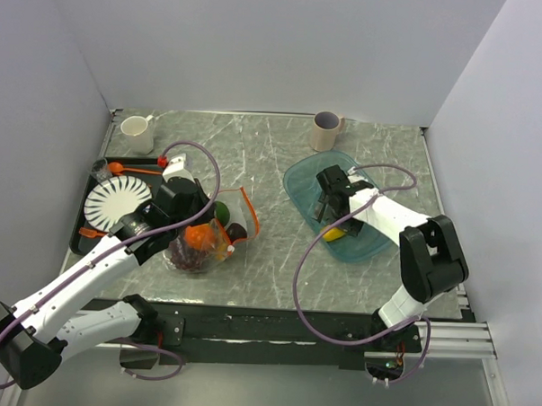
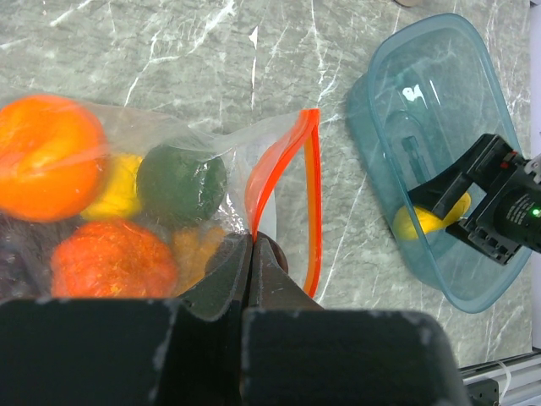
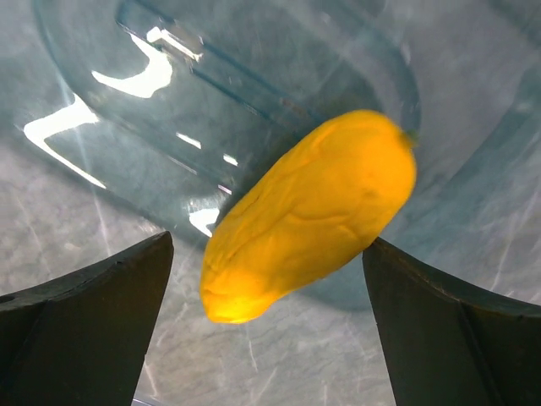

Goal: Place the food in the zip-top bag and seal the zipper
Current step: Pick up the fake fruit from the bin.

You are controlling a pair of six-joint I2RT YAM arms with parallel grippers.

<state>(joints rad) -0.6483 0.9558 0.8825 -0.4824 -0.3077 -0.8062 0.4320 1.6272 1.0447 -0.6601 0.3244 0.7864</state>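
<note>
So I'm in the middle of the loading step. My left hand (image 2: 252,244) is pinched together on the edge of the zip-top bag (image 2: 245,148), right by the zipper (image 2: 313,203), propping the mouth up off the surface (image 1: 273,158). The bag is lying near the left arm and already has most of the food in it, the orange (image 2: 46,156) and the avocado (image 2: 182,182) included.

My right hand (image 3: 266,254) is down in the teal bowl (image 2: 439,59) with its fingers (image 3: 93,313) spread wide on either side of the yellow piece (image 3: 313,211), not squeezing it yet. It looks like the last bit of food out there.

Next I'm thinking: close on the yellow piece across its narrow side, lift, swing it over to the open mouth and drop it in. It's smooth and rounded, so it could squirt out. The zipper isn't closed yet.
</note>
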